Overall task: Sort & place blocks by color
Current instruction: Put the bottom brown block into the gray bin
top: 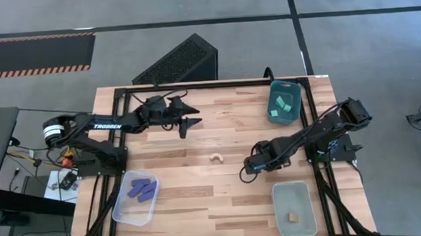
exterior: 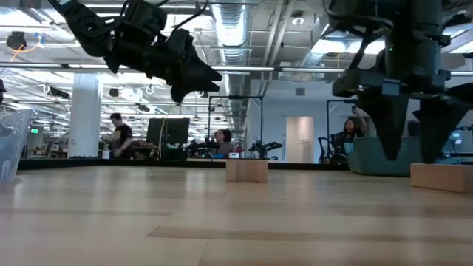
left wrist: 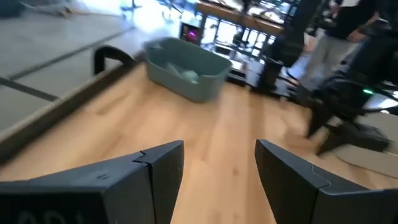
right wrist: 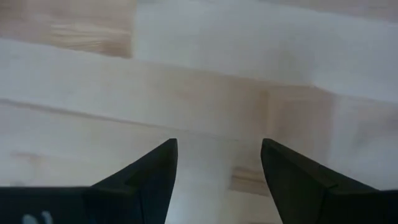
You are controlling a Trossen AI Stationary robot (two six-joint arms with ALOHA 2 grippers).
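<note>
Overhead, table-level and two wrist views, all sharing the table [top: 200, 198].

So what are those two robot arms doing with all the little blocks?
They are sorting blocks by color into bins. Purple blocks lie in the clear bin, teal blocks in the teal bin, and one tan block in another bin. A tan arch is left on the table. The right gripper, open and empty, hangs low near it. The left gripper waits, open.

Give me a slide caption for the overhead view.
Tan arch block left on table; right pincer open nearby, blue and teal blocks already binned.
</note>
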